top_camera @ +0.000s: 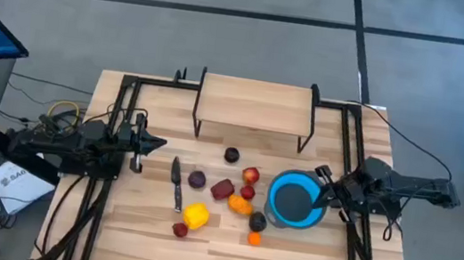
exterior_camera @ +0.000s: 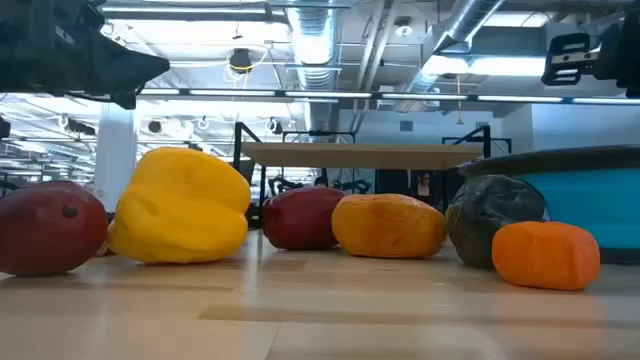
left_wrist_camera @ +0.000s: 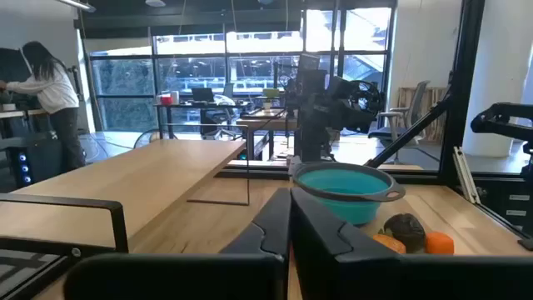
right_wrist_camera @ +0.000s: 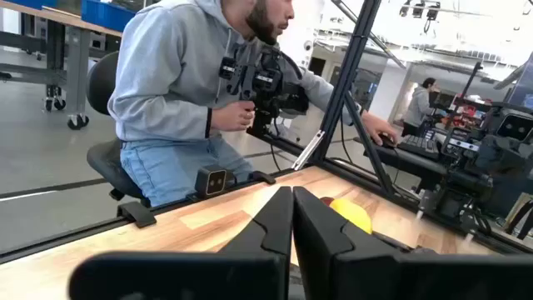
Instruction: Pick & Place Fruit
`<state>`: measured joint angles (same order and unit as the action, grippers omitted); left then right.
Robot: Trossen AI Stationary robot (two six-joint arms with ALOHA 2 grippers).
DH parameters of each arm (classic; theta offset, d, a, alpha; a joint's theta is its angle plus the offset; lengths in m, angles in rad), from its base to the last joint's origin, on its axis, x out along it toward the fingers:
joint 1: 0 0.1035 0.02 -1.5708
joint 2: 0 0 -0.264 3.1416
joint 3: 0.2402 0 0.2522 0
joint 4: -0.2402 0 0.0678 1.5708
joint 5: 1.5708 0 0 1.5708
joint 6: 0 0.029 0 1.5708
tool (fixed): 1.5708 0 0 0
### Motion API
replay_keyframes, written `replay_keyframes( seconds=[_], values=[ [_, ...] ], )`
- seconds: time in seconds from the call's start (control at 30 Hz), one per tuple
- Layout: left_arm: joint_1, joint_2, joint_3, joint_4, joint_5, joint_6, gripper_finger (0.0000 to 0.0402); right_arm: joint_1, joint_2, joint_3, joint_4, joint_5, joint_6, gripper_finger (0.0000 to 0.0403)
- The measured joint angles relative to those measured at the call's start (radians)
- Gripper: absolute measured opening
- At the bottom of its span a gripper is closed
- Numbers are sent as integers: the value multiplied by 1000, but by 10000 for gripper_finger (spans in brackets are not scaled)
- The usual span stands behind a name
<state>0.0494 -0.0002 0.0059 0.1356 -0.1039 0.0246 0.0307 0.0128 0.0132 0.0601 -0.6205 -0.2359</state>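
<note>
The fruit (top_camera: 221,202) lies in a loose cluster just beside the blue bowl (top_camera: 297,200), its long axis slanting from the black piece (top_camera: 231,155), nearest the wooden shelf (top_camera: 256,104), to the red piece by the yellow one (top_camera: 196,215). Left gripper (top_camera: 158,144) waits beyond the knife (top_camera: 176,184), fingers together, holding nothing. Right gripper (top_camera: 324,189), fingers together and empty, hovers well above the bowl's rim.

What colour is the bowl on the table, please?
The bowl is blue, shading to teal; the high view shows it best, beside the right gripper.
</note>
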Motion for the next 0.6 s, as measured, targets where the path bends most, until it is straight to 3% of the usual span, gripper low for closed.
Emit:
replay_keyframes(
  seconds=[0.6],
  values=[
    [3,13,0,7,0,-3,2,0,0,0,0,0,0,6]
  ],
)
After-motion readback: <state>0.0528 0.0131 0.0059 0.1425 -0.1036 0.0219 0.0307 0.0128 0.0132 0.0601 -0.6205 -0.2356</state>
